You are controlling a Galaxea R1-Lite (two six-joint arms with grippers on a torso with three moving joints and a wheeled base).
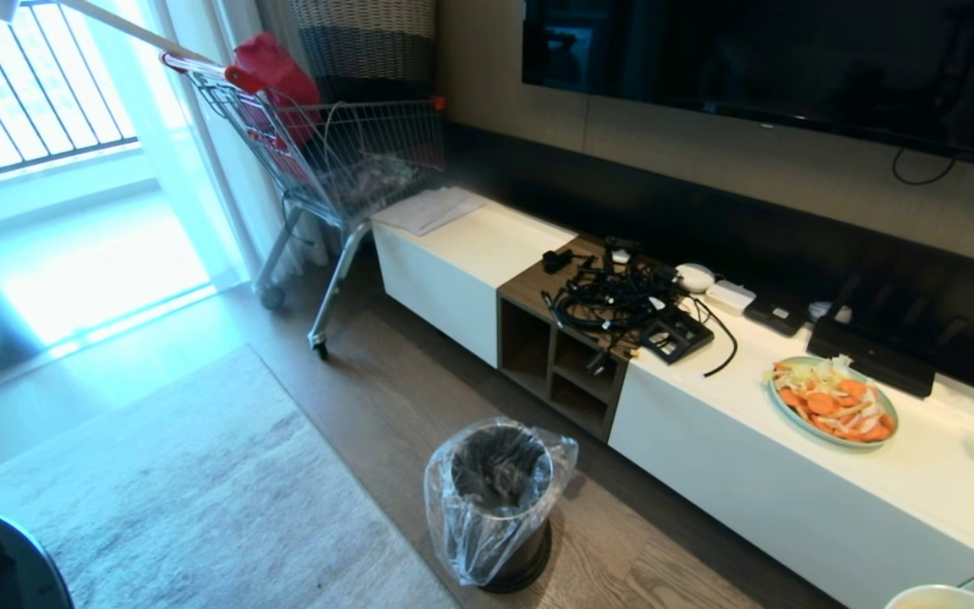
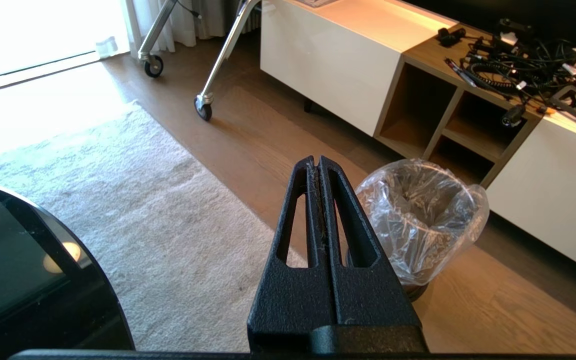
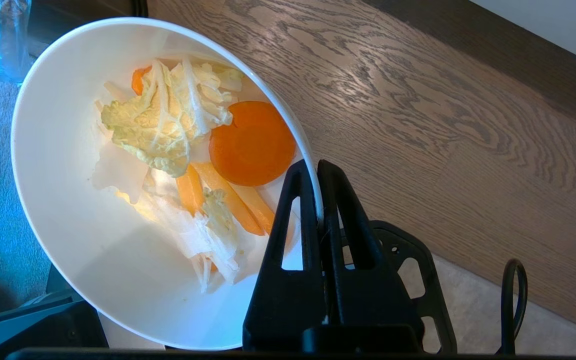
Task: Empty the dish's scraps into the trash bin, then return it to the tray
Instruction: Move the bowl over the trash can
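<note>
Progress: early-mid. Dish [image 3: 68, 240] is lifted, pinched at its rim by the right tool [image 3: 318, 200], one finger inside the wall, one outside. Scraps [image 3: 183, 150] are in the dish, nothing tipped out yet. Left to do: carry over the trash bin [image 1: 500, 499], tip, then back to the tray (not in any view).

Dish pos: held above the wood floor [image 3: 443, 125] near the rug edge, a corner of the bin's bag just in the right wrist view; only its rim shows at the head view's lower right corner [image 1: 943, 596].

Dish look: white, glossy, deep, tilted. Contents: round carrot slice, orange strips, pale cabbage leaf, white bits, bunched toward the gripped side.

Bin: on the floor before the low white cabinet [image 1: 791, 491], clear liner, looks empty.

Left tool [image 2: 320, 165]: pressed together, holding nothing, parked, facing the bin.
</note>
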